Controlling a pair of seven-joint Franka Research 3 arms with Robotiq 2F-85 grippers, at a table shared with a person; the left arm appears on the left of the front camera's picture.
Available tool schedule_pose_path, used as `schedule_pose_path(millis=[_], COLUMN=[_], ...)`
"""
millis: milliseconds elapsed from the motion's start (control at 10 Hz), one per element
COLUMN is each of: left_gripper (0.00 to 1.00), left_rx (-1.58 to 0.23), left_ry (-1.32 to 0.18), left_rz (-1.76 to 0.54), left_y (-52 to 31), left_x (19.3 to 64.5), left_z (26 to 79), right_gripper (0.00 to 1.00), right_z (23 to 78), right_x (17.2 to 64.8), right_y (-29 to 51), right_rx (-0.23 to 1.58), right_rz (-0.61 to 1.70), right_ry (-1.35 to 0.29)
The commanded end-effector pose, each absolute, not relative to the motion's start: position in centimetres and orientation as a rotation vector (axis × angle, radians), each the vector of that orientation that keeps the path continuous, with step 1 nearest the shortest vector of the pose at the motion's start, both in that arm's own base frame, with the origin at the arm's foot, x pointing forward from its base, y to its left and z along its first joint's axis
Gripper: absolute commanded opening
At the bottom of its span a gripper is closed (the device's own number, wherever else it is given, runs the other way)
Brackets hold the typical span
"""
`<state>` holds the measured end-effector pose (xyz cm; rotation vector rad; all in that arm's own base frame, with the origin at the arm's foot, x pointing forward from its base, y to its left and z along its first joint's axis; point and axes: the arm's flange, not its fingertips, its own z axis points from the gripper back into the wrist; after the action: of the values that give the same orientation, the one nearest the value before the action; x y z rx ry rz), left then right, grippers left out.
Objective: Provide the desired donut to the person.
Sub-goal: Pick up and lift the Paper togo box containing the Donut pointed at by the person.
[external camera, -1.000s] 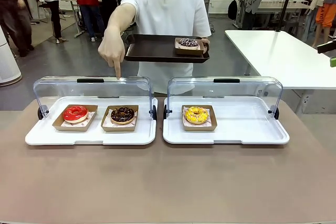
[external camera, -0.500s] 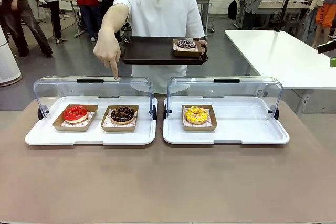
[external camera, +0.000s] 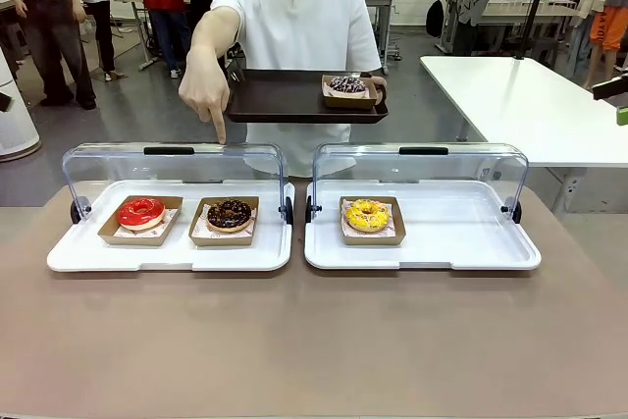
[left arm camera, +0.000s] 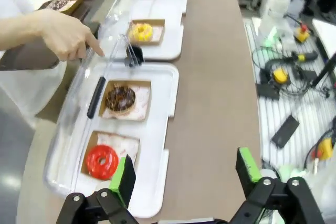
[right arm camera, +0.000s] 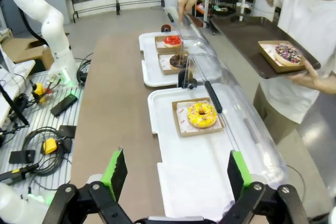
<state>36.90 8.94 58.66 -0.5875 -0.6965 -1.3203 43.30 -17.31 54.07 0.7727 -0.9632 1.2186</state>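
We note the left gripper (left arm camera: 185,170) and right gripper (right arm camera: 176,174) both spread wide, empty. The person's hand (external camera: 206,90) points down over the chocolate donut (external camera: 229,213), which sits right of the red donut (external camera: 140,212) in the left white tray (external camera: 177,254).

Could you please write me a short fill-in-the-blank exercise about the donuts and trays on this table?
The red glazed ring donut and chocolate ring donut share the white plastic display tray on the robot's ___.
The other white tray holds one ___ glazed ring donut.
The person carries a dark brown rectangular tray with ___ boxed donut.
The left gripper and right gripper have their jaws ___.
Missing words: left; yellow; one; open.
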Motion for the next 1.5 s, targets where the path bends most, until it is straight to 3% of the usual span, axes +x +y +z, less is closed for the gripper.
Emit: schedule_pose_path(millis=[0, 100, 600, 1400], left_gripper=[1.0, 1.0, 1.0, 1.0], left_rx=[-0.378, -0.252, -0.05, 0.042], left_ry=[-0.394, -0.321, -0.091, -0.147], left_rz=[-1.365, -1.373, -1.403, -1.575], left_y=[4.3, 1.8, -9.4, -19.7], left_x=[37.6, 38.1, 43.1, 44.0], left_z=[60.0, 60.4, 57.6, 47.1], right_gripper=[1.0, 1.0, 1.0, 1.0], right_z=[54.0, 54.0, 54.0, 54.0], right_x=[43.1, 43.1, 43.1, 43.1], right_y=[-17.1, -17.1, -17.1, -17.1], right_rx=[0.767, 0.767, 0.767, 0.767], right_rz=[1.217, 1.217, 1.217, 1.217], right_ry=[-0.968, -0.968, -0.968, -0.968])
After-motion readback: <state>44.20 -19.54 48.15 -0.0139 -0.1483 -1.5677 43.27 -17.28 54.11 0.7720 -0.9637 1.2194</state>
